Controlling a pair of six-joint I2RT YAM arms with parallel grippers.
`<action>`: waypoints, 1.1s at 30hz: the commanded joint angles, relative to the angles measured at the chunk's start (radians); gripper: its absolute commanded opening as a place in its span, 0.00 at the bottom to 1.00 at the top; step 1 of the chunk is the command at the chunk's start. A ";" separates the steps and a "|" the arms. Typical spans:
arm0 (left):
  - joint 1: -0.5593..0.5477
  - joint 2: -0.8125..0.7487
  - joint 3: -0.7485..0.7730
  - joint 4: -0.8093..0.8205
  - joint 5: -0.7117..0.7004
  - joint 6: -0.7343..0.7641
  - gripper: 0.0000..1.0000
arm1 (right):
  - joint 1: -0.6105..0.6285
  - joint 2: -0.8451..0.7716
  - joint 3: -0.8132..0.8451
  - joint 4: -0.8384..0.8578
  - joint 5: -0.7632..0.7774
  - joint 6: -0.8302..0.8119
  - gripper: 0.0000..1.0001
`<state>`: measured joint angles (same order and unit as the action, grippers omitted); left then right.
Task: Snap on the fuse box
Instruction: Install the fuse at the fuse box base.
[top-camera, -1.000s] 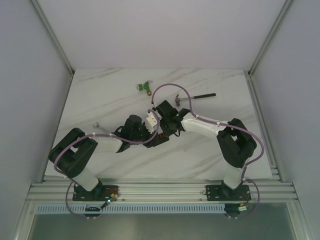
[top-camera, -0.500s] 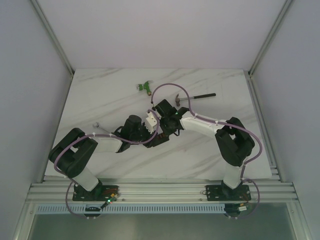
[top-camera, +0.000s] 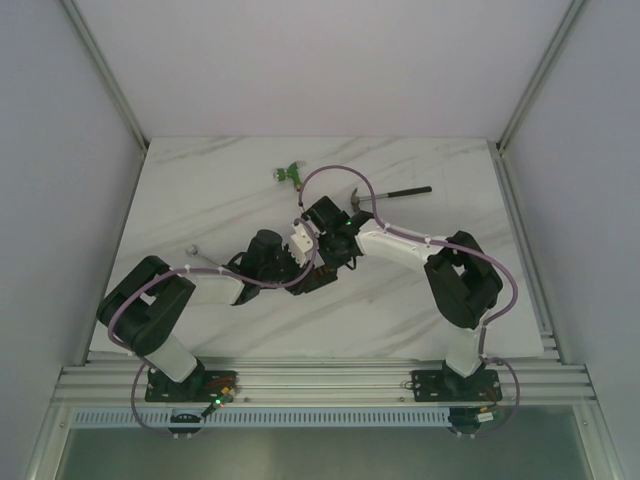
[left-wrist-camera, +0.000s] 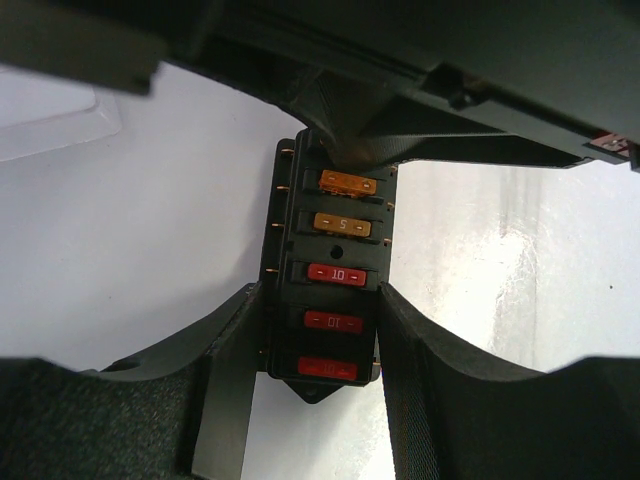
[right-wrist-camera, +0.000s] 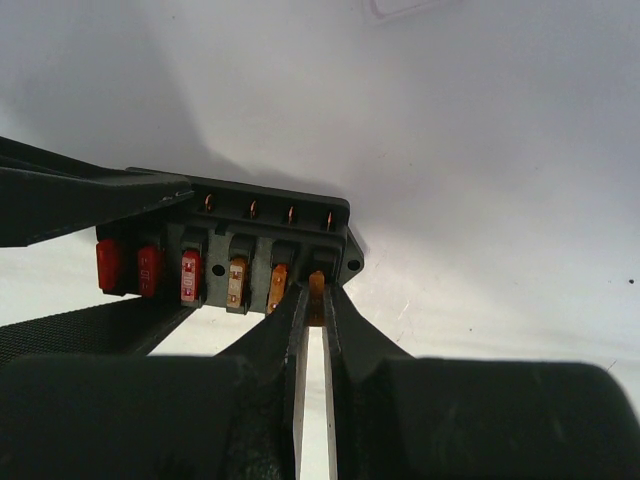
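Two robot arms meet over a white marble-patterned table (top-camera: 200, 190), both working on one part. The left gripper (left-wrist-camera: 322, 320) clamps a small black rectangular plastic fuse box (left-wrist-camera: 325, 250) by its two long sides. Its black fingers (left-wrist-camera: 230, 350) stand roughly half spread and press against the housing, so the box lies lengthwise between them and juts out beyond the fingertips, away from the wrist. A row of blade fuses runs down the middle of the box, three red ones (left-wrist-camera: 336, 275) nearer the left wrist and amber ones (left-wrist-camera: 347, 183) farther out. The right gripper (right-wrist-camera: 315, 300) comes in at that far end, square to the row, and its jaws are drawn almost together, pinching a small amber blade fuse (right-wrist-camera: 317, 284) that stands in the end slot directly ahead of its fingertips. The rest of the box stretches off to the left of this gripper in its own camera. Whether the box touches the table cannot be made out. A small clear plastic rectangular lid (left-wrist-camera: 55, 125) lies on the table between the two grippers, just behind the box. Well beyond both grippers lie a black-handled hammer (top-camera: 395, 193) and a small green object (top-camera: 290, 175).
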<state>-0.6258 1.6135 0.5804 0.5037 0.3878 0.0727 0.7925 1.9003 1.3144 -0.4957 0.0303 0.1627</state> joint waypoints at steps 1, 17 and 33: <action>0.005 -0.012 -0.008 0.025 0.023 -0.025 0.39 | 0.008 0.307 -0.136 -0.160 -0.048 -0.003 0.00; 0.000 -0.032 -0.010 0.007 0.025 -0.014 0.47 | 0.025 -0.030 0.054 -0.169 -0.034 0.032 0.37; -0.011 -0.018 0.000 -0.005 0.019 -0.001 0.53 | 0.025 -0.039 0.148 -0.172 -0.002 0.115 0.34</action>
<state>-0.6289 1.5955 0.5709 0.5045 0.4099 0.0616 0.8036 1.8717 1.4055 -0.6643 0.0227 0.2420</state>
